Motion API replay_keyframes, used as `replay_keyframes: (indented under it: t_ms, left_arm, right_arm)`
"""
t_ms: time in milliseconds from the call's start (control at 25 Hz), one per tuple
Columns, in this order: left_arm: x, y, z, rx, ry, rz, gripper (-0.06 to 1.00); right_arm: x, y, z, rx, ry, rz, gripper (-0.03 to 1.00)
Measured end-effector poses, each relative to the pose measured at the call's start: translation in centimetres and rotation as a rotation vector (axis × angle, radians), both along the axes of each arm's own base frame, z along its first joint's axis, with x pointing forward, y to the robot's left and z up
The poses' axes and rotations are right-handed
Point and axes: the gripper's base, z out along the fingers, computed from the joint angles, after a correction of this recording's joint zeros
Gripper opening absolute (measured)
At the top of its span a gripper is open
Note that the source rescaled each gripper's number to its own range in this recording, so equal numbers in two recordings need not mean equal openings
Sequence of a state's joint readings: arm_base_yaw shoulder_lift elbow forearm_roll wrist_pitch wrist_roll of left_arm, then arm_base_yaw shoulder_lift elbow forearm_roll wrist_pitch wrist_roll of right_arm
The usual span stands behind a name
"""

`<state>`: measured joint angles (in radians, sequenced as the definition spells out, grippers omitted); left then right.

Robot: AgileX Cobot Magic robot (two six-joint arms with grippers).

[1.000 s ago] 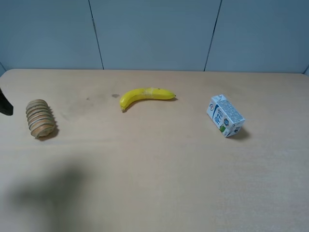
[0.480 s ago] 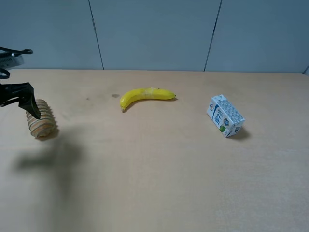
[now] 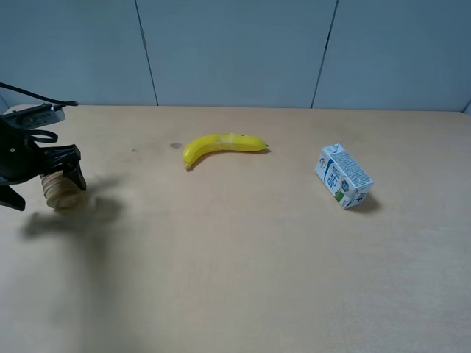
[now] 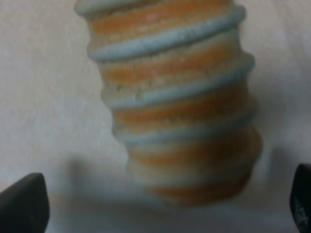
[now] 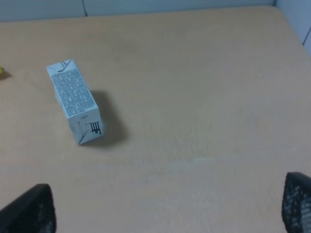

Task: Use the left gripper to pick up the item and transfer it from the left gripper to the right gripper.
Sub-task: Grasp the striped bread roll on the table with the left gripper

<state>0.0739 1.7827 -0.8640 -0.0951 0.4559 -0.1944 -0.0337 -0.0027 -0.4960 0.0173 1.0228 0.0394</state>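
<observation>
The item (image 3: 62,190), a ribbed roll of tan and orange rings, lies on the table at the far left and fills the left wrist view (image 4: 180,102). My left gripper (image 3: 43,187) is open and low over it, one black finger (image 3: 73,170) on its right and one (image 3: 10,197) on its left. In the left wrist view the fingertips (image 4: 24,201) stand wide apart on either side of the roll's near end, not touching it. My right gripper (image 5: 167,206) is out of the exterior view; its fingertips (image 5: 29,208) stand wide apart, with nothing between them.
A yellow banana (image 3: 223,145) lies at the back middle of the table. A white-blue carton (image 3: 344,176) lies on its side to the right and also shows in the right wrist view (image 5: 76,100). The table's far edge meets a grey-blue wall.
My left gripper has come in from the left edge and dropped down around the item. The item, banana and carton have not moved.
</observation>
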Motion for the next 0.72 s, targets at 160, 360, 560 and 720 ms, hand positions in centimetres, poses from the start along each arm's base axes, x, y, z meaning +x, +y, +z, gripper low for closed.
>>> replay_keyframes:
  t_ms: [160,360,560,720]
  left_arm:
    - [0.7,0.1,-1.0,0.002,-0.004,0.01,1.0]
    - [1.5,0.2,-1.2,0.007,-0.015,0.007,1.0]
    - [1.6,0.2,-1.0,0.006,-0.018,0.014,0.95]
    - [1.5,0.2,-1.1,0.002,-0.004,0.02,0.88]
  right_arm:
    - [0.0,0.0,0.0,0.0,0.0,0.0,1.0]
    - [0.0,0.0,0.0,0.0,0.0,0.0,1.0]
    - [0.0,0.0,0.0,0.0,0.0,0.0,1.0]
    - [0.0,0.0,0.0,0.0,0.0,0.0,1.0]
